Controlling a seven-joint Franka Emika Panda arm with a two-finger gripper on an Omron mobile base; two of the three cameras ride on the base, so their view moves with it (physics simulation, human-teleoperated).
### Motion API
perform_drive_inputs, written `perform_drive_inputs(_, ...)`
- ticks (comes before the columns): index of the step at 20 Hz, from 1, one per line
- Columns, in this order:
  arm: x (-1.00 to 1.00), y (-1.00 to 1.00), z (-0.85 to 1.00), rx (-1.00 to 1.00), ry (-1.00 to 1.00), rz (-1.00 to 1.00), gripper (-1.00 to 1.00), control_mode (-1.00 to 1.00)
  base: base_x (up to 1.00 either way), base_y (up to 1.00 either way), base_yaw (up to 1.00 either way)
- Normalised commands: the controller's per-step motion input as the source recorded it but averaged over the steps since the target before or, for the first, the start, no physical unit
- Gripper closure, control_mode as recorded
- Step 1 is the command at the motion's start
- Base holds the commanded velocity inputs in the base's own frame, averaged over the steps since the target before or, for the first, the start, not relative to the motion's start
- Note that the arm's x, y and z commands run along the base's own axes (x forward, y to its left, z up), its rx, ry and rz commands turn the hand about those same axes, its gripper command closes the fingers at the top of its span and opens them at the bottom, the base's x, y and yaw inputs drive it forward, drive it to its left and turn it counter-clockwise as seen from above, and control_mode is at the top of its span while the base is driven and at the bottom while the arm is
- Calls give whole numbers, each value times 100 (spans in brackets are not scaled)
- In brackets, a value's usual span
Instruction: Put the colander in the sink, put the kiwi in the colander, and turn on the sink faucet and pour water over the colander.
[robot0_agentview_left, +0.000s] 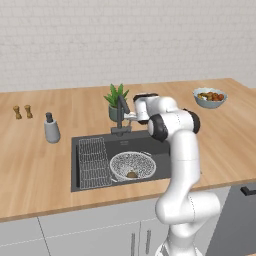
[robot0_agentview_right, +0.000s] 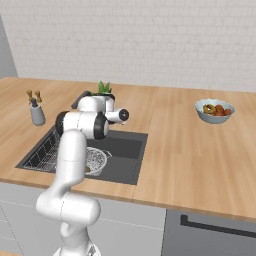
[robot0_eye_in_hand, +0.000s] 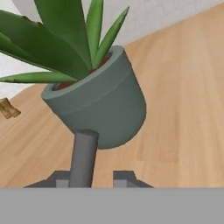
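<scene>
The colander (robot0_agentview_left: 132, 165) sits in the middle of the sink (robot0_agentview_left: 157, 150), with the kiwi (robot0_agentview_left: 132, 174) lying inside it. It also shows beside the arm as the colander (robot0_agentview_right: 96, 160) in the sink (robot0_agentview_right: 127, 150). The dark sink faucet (robot0_agentview_left: 121, 110) stands at the sink's back edge. My gripper (robot0_agentview_left: 127, 118) is right at the faucet, its tips apart. In the hand view a grey faucet lever (robot0_eye_in_hand: 84, 159) rises just past my gripper (robot0_eye_in_hand: 92, 178), close against the left fingertip (robot0_eye_in_hand: 61, 180); nothing is clamped.
A potted plant (robot0_eye_in_hand: 103, 105) stands directly behind the faucet. A wire rack (robot0_agentview_left: 94, 162) fills the sink's left part. A soap dispenser (robot0_agentview_left: 51, 128) and two shakers (robot0_agentview_left: 22, 111) stand to the left, a fruit bowl (robot0_agentview_left: 210, 97) far right.
</scene>
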Motion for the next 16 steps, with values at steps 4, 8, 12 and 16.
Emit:
perform_drive_inputs(4,-24,-100,-6,0,-2,-3,100,-100,0,0,0)
perform_drive_inputs(8,-38,-100,-10,0,-2,-3,100,-100,0,0,0)
perform_drive_inputs(12,-39,-100,-6,0,-2,-3,100,-100,0,0,0)
perform_drive_inputs(16,-31,-86,0,2,-2,-1,100,-100,0,0,0)
